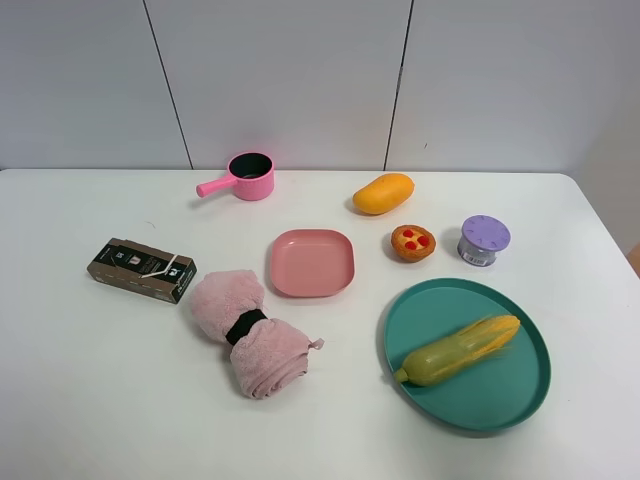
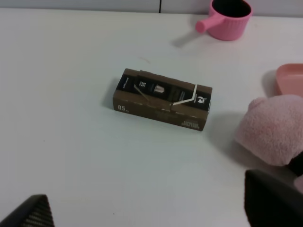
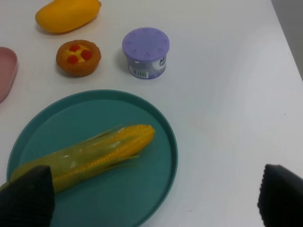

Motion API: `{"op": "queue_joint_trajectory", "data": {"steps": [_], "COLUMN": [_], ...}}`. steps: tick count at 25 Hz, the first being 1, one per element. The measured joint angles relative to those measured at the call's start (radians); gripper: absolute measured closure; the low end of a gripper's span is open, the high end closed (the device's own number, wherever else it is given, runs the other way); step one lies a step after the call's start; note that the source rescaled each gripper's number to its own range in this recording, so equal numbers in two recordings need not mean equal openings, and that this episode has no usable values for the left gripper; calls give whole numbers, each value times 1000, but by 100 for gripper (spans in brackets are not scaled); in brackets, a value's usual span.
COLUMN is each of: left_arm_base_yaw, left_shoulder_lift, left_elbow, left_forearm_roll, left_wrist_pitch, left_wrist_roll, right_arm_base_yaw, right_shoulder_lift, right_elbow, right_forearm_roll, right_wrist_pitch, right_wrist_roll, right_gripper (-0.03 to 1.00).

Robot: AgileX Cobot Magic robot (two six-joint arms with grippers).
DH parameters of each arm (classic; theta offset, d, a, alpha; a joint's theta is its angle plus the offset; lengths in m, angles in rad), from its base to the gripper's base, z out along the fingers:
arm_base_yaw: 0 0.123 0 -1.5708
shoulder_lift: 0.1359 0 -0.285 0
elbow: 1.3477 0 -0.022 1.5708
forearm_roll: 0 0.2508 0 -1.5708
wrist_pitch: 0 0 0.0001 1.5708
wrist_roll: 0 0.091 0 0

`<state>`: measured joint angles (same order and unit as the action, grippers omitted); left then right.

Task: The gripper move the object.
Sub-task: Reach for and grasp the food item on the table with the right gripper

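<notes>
White counter (image 1: 100, 400) below a grey panelled wall (image 1: 280, 80), the toy tart (image 1: 413, 242) lying untouched.
Our right hand (image 3: 154, 191) holds its 2 ribbed black fingers (image 3: 28, 198) wide apart near the teal plate (image 3: 161, 137) with its glossy corn cob (image 3: 94, 153); our left hand (image 2: 151, 203) is spread too, by the brown carton (image 2: 162, 105). Past the plate's rim the tart sits upright, near the smooth mango (image 3: 66, 15) and the purple-lidded cup (image 3: 146, 52), touching neither. We judge it light and rigid; pinching across the fluted crust should hold better than the slick top.
</notes>
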<state>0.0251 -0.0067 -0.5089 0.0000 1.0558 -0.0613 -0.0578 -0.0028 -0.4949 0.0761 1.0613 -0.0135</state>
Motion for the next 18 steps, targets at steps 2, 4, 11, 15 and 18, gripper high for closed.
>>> {"op": "queue_joint_trajectory", "data": {"steps": [2, 4, 11, 15, 18], "left_arm_base_yaw": [0, 0, 0, 0, 0], "left_shoulder_lift": [0, 0, 0, 0, 0], "left_elbow": [0, 0, 0, 0, 0], "left_forearm_roll": [0, 0, 0, 0, 0], "left_wrist_pitch": [0, 0, 0, 0, 0], "left_wrist_roll": [0, 0, 0, 0, 0], "right_arm_base_yaw": [0, 0, 0, 0, 0], "right_shoulder_lift": [0, 0, 108, 342, 550], "right_elbow": [0, 0, -172, -352, -490], "right_forearm_roll": [0, 0, -2, -3, -4], "right_wrist_pitch": [0, -1, -25, -30, -30], "right_wrist_roll": [0, 0, -14, -134, -254], "right_gripper": [0, 0, 0, 0, 0]}}
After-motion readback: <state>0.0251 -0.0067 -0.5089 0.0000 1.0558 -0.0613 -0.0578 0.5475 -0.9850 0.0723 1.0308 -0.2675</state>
